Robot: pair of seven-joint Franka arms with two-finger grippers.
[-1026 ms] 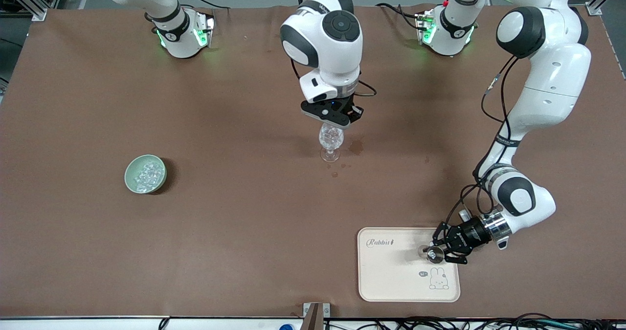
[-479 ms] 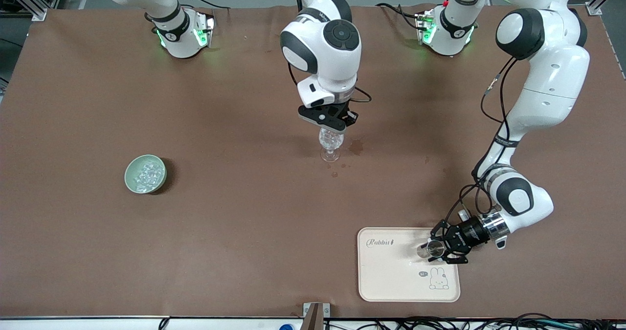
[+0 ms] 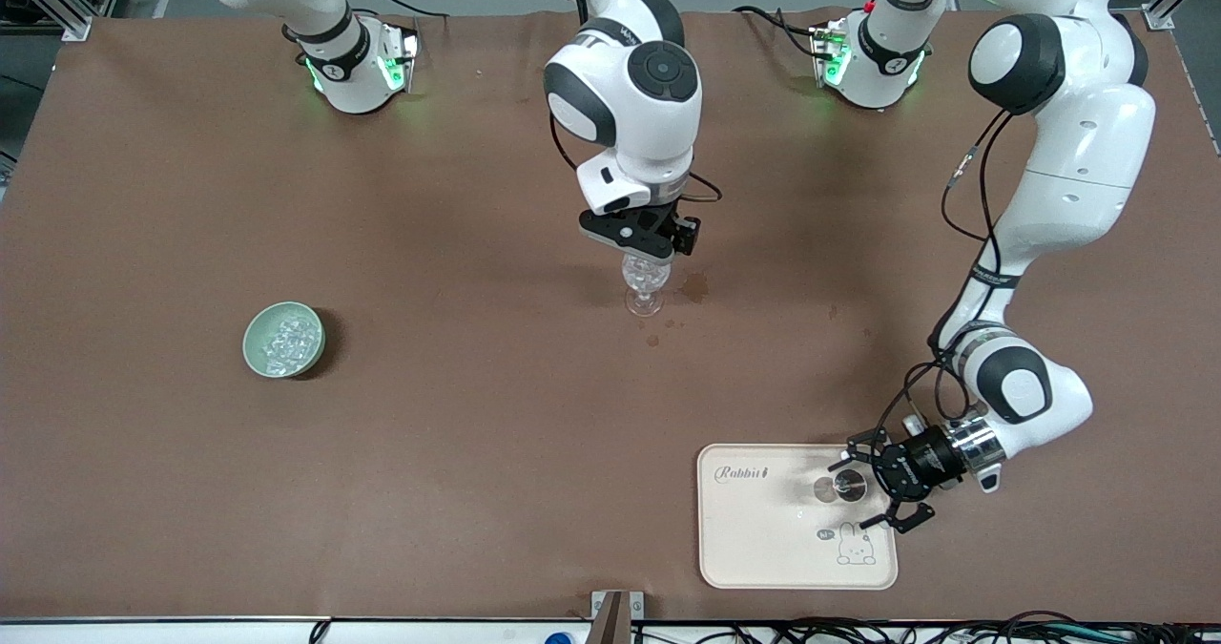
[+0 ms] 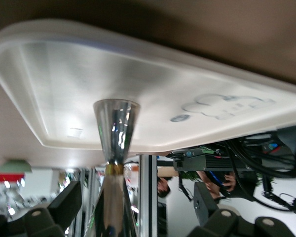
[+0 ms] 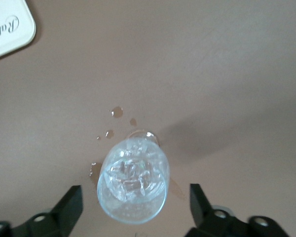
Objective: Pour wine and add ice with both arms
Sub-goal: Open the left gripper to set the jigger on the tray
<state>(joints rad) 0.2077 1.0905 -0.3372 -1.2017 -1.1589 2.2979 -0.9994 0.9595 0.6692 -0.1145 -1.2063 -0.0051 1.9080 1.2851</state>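
Here the right gripper [image 3: 641, 240] hangs wide open over the glass [image 3: 645, 280] holding ice [image 5: 133, 174]; the left gripper [image 3: 882, 488] stands open around the jigger [image 3: 845, 486] on the tray [image 3: 763, 539].

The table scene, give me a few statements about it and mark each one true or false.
1. The stemmed glass stands under the right gripper and holds ice. True.
2. The green bowl is empty. False: it holds ice cubes.
3. The left gripper is open, a metal jigger between its fingers on the cream tray. True.
4. The bowl sits on the tray. False: it sits on the brown table, toward the right arm's end.
5. The table around the glass is dry. False: small drops lie beside its foot.
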